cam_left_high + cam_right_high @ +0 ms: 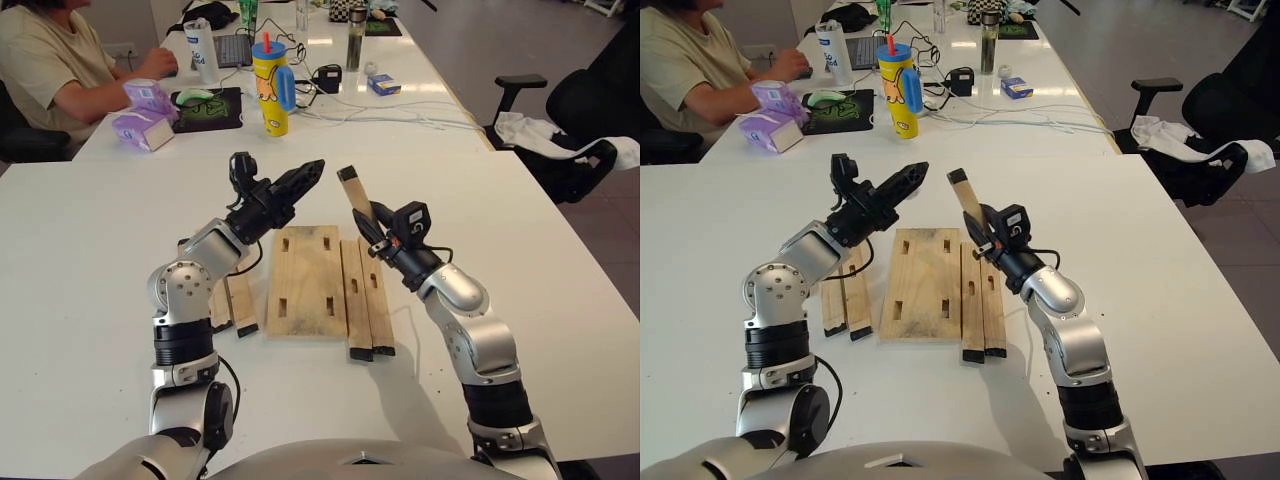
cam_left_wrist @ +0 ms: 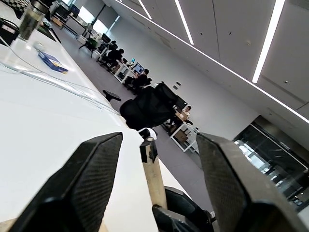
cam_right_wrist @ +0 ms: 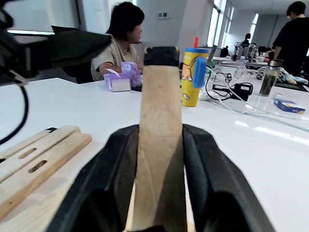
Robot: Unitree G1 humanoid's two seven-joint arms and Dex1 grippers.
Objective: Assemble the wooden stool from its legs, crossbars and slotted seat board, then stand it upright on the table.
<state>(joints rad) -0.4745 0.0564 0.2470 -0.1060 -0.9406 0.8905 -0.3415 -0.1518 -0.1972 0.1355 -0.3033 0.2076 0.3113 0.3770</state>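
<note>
The slotted seat board [image 1: 305, 280] lies flat on the white table [image 1: 90, 250]. Two wooden legs [image 1: 366, 298] lie side by side along its right edge, and two more wooden pieces [image 1: 235, 303] lie at its left, partly under my left arm. My right gripper [image 1: 372, 222] is shut on another wooden leg [image 3: 159, 125], holding it tilted upward above the board's far right corner. My left gripper [image 1: 306, 176] hovers open above the board's far edge, its fingers [image 2: 89, 186] spread wide and pointing at the held leg [image 2: 153, 179], a short gap away.
Behind the work area stand a yellow cup [image 1: 270, 92], purple tissue packs [image 1: 146, 115], a mouse pad, cables and bottles. A person sits at the far left. A black office chair [image 1: 585, 115] stands off the table's right edge.
</note>
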